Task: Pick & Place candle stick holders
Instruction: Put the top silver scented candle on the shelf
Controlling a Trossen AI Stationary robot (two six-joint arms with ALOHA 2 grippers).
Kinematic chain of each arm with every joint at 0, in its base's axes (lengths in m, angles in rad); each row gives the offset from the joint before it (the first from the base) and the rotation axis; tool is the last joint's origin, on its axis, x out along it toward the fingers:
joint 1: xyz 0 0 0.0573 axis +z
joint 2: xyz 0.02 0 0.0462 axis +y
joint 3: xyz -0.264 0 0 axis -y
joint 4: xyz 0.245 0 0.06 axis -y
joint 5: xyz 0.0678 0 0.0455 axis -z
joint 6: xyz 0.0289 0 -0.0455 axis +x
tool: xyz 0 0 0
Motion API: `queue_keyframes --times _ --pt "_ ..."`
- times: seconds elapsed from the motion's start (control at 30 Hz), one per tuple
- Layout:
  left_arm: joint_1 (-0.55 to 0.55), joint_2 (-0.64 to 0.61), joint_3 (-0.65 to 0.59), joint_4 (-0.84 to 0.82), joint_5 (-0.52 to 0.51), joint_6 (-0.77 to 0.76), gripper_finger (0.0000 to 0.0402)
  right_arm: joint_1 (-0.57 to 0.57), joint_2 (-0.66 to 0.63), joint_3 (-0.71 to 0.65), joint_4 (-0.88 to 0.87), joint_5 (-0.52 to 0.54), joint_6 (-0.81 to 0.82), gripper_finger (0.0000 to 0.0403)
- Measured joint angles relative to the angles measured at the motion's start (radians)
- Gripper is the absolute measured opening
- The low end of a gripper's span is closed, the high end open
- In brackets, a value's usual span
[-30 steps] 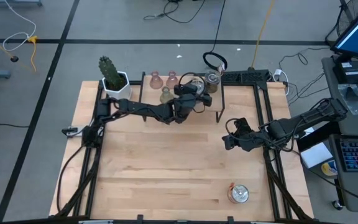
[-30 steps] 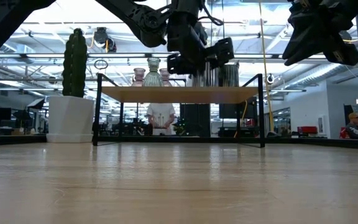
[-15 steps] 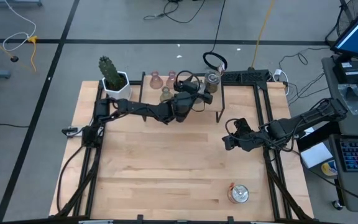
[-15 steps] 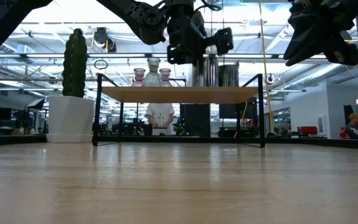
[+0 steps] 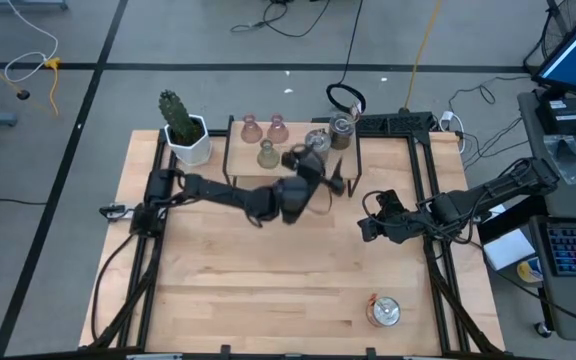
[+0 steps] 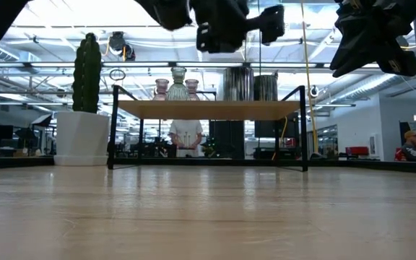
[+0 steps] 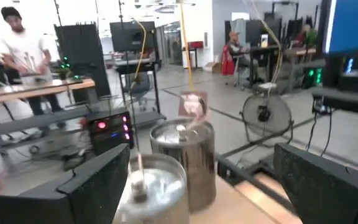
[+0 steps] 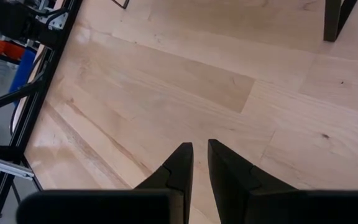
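Observation:
On the small raised shelf at the table's far side stand two pale pink holders, an olive-green one and two silver ones. A third silver holder rests on the table near the near right corner. My left gripper is open and empty, above the shelf's near edge; in the left wrist view the two silver holders stand just beyond its spread fingers. My right gripper hovers shut and empty over the table's right side.
A green cactus in a white pot stands at the table's far left corner, beside the shelf. The shelf stands on thin dark legs. Bare wood spreads across the table's middle and near side. People show in the room beyond.
My left gripper has risen from the shelf and drawn back toward the table's near edge, away from the silver holder it stood over. That holder stays upright on the shelf beside the other silver one.

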Motion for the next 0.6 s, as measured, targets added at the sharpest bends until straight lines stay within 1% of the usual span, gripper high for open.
queue_keyframes --times 0.1,0.17,0.33,0.5,0.6 --pt "-0.055 -0.006 0.000 -0.035 -0.065 0.025 0.0390 0.000 0.000 0.000 -0.005 0.000 0.000 0.0045" --pt "-0.086 -0.016 0.000 -0.079 -0.086 0.034 0.0390 0.000 0.000 0.000 -0.010 0.000 0.000 0.0045" --pt "-0.126 -0.016 0.000 -0.175 -0.153 -0.009 0.0390 0.000 0.000 0.000 -0.045 -0.001 0.010 0.0045" --pt "-0.130 -0.017 0.000 -0.179 -0.250 -0.015 0.0390 0.000 0.000 0.000 -0.049 -0.003 0.011 0.0045" --pt "-0.140 -0.016 0.000 -0.152 -0.322 0.044 0.0390 0.000 0.000 0.000 -0.049 -0.003 0.011 0.0045"
